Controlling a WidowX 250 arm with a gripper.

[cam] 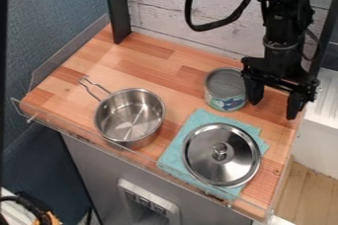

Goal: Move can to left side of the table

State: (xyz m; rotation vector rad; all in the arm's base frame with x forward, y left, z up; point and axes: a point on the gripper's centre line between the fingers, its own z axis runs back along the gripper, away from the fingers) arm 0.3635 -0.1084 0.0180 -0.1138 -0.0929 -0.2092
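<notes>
The black gripper [274, 106] hangs with its fingers spread apart and pointing down, and the can [226, 89] stands upright just to its left in the view, close beside the nearer finger, though whether they touch I cannot tell. Farther left of the gripper sits the steel pot [130, 115], and below and right of the pot in the view a metal lid [210, 156] lies on a teal cloth [173, 157]

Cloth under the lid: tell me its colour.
The cloth is light teal, best seen in the camera view.
</notes>
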